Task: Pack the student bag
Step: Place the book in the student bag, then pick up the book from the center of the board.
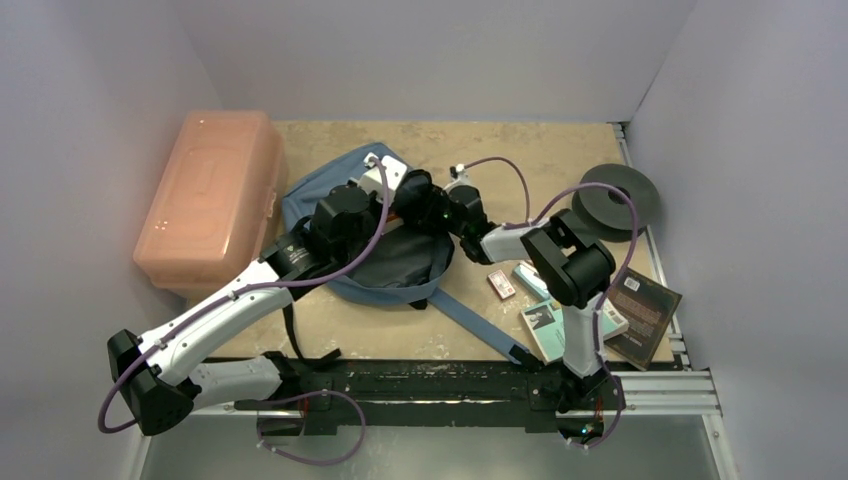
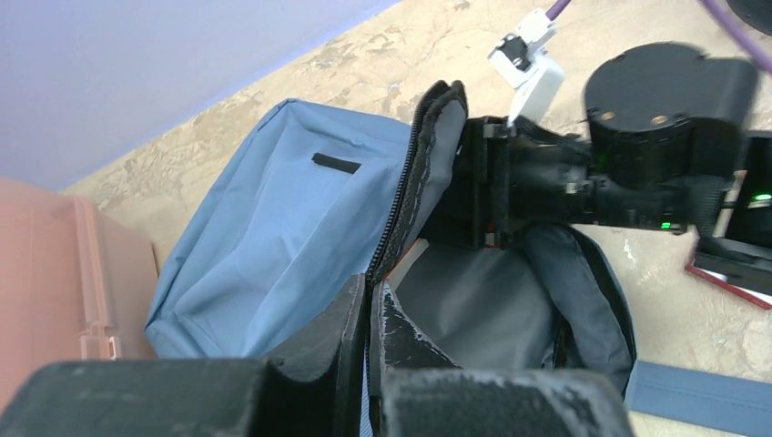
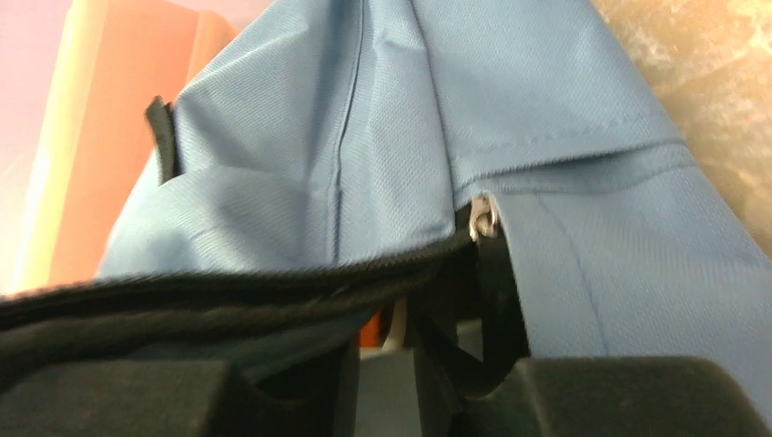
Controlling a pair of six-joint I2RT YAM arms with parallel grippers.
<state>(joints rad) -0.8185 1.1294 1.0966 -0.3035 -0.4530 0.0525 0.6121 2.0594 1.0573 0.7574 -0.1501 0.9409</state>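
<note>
Lying mid-table just beside the pink box (image 1: pixel 210 200), the student bag (image 2: pixel 273 228) has its mouth lifted by the left gripper (image 2: pixel 371 300), jaws pressed together on the black zipper edge (image 2: pixel 401 214). If that fabric slips, the mouth likely collapses onto the right gripper (image 3: pixel 401 382) reaching inside, and its fingers could snag. Whether its jaws are spread I cannot tell. Books (image 1: pixel 560 320) lie further right.

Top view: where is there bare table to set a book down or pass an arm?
Free: the far strip between the back wall and the student bag, running from the pink box to the black discs; also the near patch between bag and base rail. Crowded: the books at near right.
</note>
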